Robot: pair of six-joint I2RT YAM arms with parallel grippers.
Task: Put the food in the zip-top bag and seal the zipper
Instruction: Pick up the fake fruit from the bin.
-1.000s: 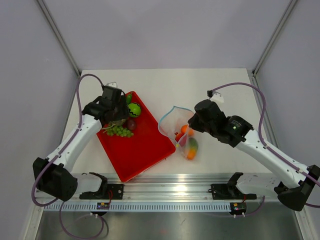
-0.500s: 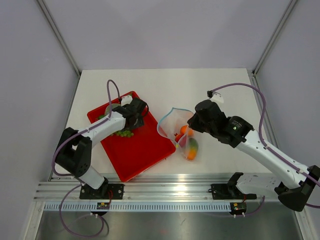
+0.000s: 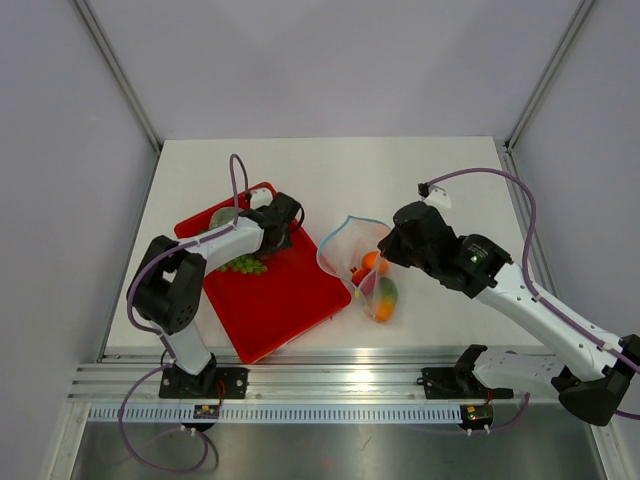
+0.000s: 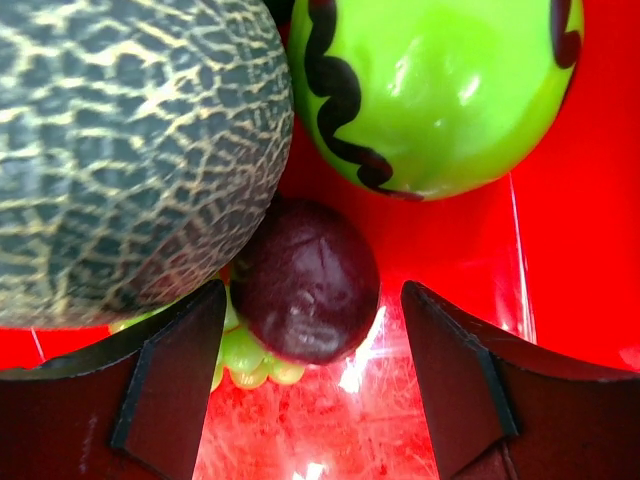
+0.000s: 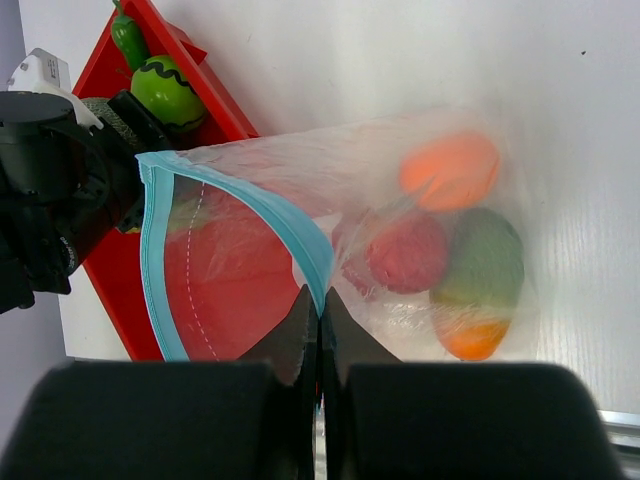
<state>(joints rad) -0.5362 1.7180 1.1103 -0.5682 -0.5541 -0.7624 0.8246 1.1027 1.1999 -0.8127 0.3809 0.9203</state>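
Zip-top bag (image 3: 340, 245) is lying right of centre on a white table (image 3: 420, 170), which is standing between plain grey walls (image 3: 330, 60) with metal posts (image 3: 120, 78) at the corners. The bag is showing as clear, crinkled plastic with a light blue zipper (image 5: 300, 235) along its mouth. The mouth is gaping toward a red tray (image 3: 290, 300) just beside it. The right gripper (image 5: 320, 300) is pinching the zipper edge, its jaws fully closed on it. Inside the bag, an orange (image 5: 450, 168), a red fruit (image 5: 405, 250) and an orange-green mango (image 5: 485, 270) are resting together at the closed end. The food (image 3: 245, 265) outside the bag is sitting at the tray's far end: a netted melon (image 4: 120, 150), a green ball with black wavy stripes (image 4: 440, 90), a dark purple fruit (image 4: 305, 280), green grapes (image 4: 245, 355) and a green chili pepper. The left gripper (image 4: 312, 300) is hanging low over the tray with its jaws spread, one finger on either side of the purple fruit, gripping nothing.
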